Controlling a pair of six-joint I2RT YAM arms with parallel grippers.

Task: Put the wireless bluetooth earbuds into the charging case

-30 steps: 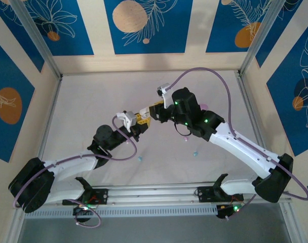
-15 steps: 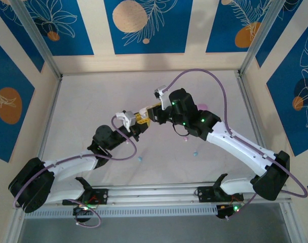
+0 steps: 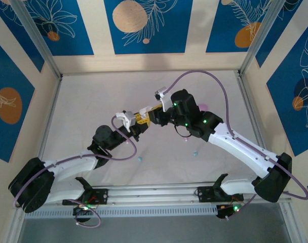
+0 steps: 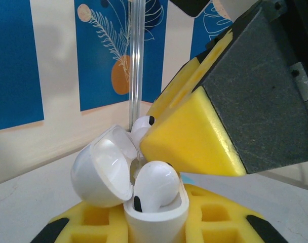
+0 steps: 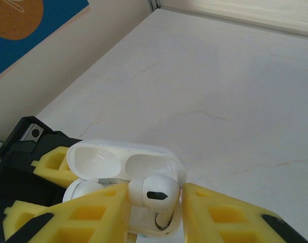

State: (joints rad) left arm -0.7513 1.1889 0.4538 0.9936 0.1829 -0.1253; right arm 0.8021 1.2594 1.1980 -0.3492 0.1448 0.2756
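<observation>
My left gripper [image 4: 155, 228] is shut on the white charging case [image 4: 156, 218], held upright with its lid [image 4: 100, 172] swung open. One white earbud [image 4: 157, 188] sits in the near slot. My right gripper [image 5: 154, 198] is part open around a second white earbud [image 5: 155, 194], its yellow fingers [image 5: 222, 212] on either side of it at the case's other slot [image 5: 166, 223]. From the left wrist this earbud [image 4: 141, 126] peeks out behind the right gripper's yellow finger [image 4: 194, 136]. In the top view both grippers [image 3: 144, 119] meet mid-table.
Two small teal bits [image 3: 140, 158] [image 3: 195, 152] lie on the white table in front of the arms. A small pink piece [image 3: 186, 139] lies under the right wrist. Metal frame posts and a rail [image 3: 159, 192] border the table.
The right wrist has shifted a little over the case with the earbud still between its fingers. The left arm and the case have stayed put.
</observation>
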